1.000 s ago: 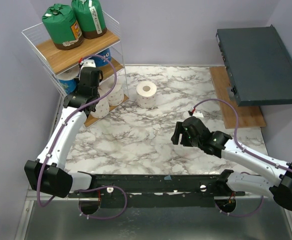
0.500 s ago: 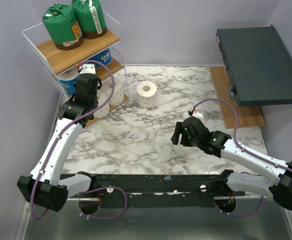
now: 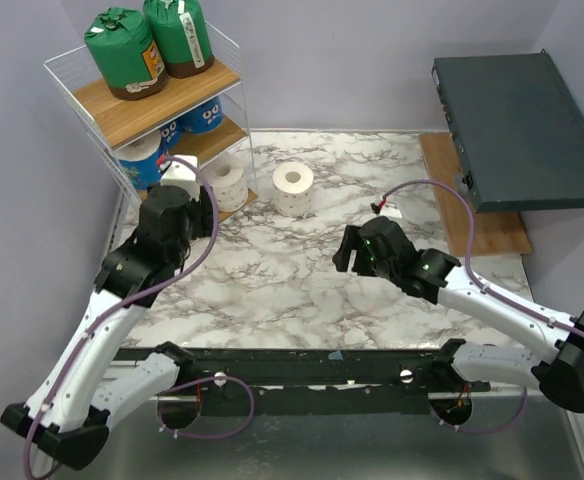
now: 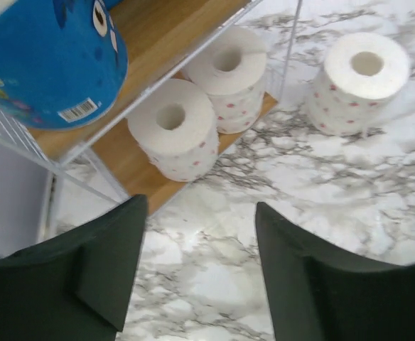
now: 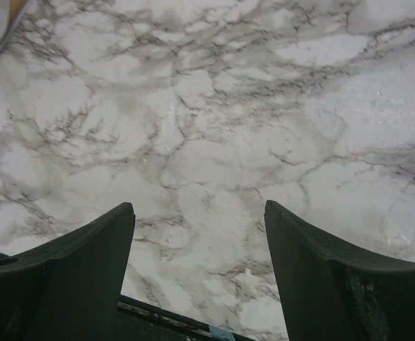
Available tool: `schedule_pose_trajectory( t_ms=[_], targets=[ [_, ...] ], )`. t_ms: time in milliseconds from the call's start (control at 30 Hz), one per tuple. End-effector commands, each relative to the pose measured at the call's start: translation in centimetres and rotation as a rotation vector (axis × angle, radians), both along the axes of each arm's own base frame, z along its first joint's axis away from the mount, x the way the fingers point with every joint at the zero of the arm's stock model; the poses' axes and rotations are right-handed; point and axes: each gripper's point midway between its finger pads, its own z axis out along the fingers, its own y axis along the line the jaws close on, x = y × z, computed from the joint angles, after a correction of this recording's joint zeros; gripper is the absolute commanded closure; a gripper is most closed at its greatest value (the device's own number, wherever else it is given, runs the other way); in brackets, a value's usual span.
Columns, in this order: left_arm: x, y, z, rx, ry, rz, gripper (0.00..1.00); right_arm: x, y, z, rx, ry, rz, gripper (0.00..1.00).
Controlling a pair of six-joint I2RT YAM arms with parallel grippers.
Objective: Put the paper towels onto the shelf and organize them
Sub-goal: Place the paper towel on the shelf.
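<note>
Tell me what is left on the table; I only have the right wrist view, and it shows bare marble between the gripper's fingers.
Observer: One white roll stands upright on the table, apart from the shelf.
Operator: What's on the shelf's bottom board?
Observer: Two spotted rolls, white with red dots, upright side by side.
Operator: And the left gripper?
Observer: The left gripper is open and empty, in front of the shelf.

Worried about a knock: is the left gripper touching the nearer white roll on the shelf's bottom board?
Apart. The left wrist view shows the left gripper open, with bare shelf board and marble table between it and the nearer white roll.
</note>
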Motion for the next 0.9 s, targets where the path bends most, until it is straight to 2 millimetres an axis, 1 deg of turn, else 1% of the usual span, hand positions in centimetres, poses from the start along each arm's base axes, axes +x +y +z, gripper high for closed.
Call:
schedule_pose_trajectory(
  t_ms=[0, 33, 67, 167, 200, 300, 367, 467, 500, 600, 767, 867],
  targets=[
    [-2.9, -0.4, 0.0, -0.162, -0.08, -0.039, 0.28, 3.9, 3.0, 5.6, 0.12, -0.18, -0.016, 0.23],
    [-3.5, -0.1, 0.3, -0.196, -0.108, -0.027, 0.25, 4.7, 3.7, 6.9, 0.156, -0.223, -0.018, 0.22],
    [-4.0, 0.2, 0.1, -0.221, -0.122, -0.015, 0.25, 5.3, 4.3, 7.9, 0.186, -0.261, -0.017, 0.22],
    [-5.5, 1.3, -0.1, -0.294, -0.171, 0.031, 0.23, 7.2, 6.3, 11.4, 0.286, -0.406, 0.009, 0.21],
    [-5.9, 1.9, -0.2, -0.309, -0.185, 0.06, 0.23, 7.8, 6.9, 12.6, 0.315, -0.466, 0.016, 0.2],
    [-6.9, 3.9, 0.4, -0.337, -0.245, 0.147, 0.17, 9.2, 8.2, 14.9, 0.344, -0.581, 0.045, 0.17],
    [-7.4, 5.6, 1.3, -0.313, -0.29, 0.213, 0.15, 10.1, 9.3, 16.2, 0.333, -0.608, 0.069, 0.16],
    [-7.6, 8.1, 2.6, -0.228, -0.293, 0.338, 0.1, 11.2, 11.1, 16.8, 0.298, -0.605, 0.117, 0.16],
    [-7.4, 8.6, 3.1, -0.217, -0.28, 0.374, 0.09, 11.6, 11.6, 16.8, 0.289, -0.607, 0.125, 0.16],
    [-6.5, 8.6, 3.7, -0.262, -0.25, 0.399, 0.09, 12.7, 12.6, 16.7, 0.267, -0.616, 0.148, 0.16],
    [-5.0, 8.4, 4.2, -0.351, -0.273, 0.409, 0.09, 15.1, 14.3, 16.6, 0.283, -0.613, 0.214, 0.16],
    [-3.9, 8.4, 4.6, -0.363, -0.278, 0.408, 0.14, 17.0, 14.7, 16.7, 0.305, -0.619, 0.229, 0.16]
  ],
)
